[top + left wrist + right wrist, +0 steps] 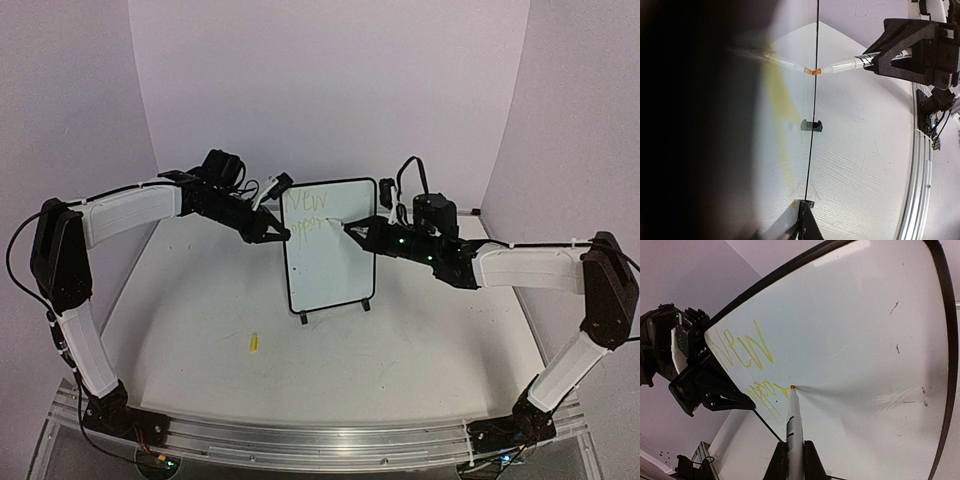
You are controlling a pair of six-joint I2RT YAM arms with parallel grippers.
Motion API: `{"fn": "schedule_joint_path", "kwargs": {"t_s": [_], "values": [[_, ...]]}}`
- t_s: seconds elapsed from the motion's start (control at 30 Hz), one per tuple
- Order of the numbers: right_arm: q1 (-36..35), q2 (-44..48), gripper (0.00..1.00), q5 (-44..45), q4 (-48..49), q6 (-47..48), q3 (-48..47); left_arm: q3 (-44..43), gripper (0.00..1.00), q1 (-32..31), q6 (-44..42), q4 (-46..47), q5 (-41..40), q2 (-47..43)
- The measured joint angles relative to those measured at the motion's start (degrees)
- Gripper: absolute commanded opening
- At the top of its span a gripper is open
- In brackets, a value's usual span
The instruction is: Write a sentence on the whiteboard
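**Q:** Where is the whiteboard, and why is it held that way?

**A:** The whiteboard stands upright on its two black feet in the middle of the table, its face turned toward the near edge. The left gripper pinches the board's left rim. That is most likely to brace it, so the pen's pressure does not push it back or turn it.

**Q:** And the writing?

**A:** The sentence is in the board's upper left. It starts with yellow letters reading roughly "NEW", and a smaller second line below them that I cannot read. The rest of the board is blank, so the writing looks only partly done.

**Q:** What is the right gripper doing?

**A:** The right gripper has its jaws drawn narrow around the barrel of a white marker, held lengthwise so the tip points ahead. The tip touches the board at the right end of the second line.

**Q:** How open is the left one?

**A:** It is closed tight on the frame, with one finger in front and, it appears, one behind.

**Q:** Anything else?

**A:** A small yellow cap lies on the table, near and left of the board, well apart from both arms.
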State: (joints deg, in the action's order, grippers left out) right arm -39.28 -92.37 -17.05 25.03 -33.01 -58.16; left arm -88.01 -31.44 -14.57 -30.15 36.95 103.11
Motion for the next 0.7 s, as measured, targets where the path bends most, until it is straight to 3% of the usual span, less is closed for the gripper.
{"fn": "schedule_joint_path", "kwargs": {"t_s": [0.7], "values": [[0.3,4.0,0.00,-1.7,-0.7,2.3,2.6,0.0,0.00,0.0,-0.5,0.0,0.1,0.0]]}}
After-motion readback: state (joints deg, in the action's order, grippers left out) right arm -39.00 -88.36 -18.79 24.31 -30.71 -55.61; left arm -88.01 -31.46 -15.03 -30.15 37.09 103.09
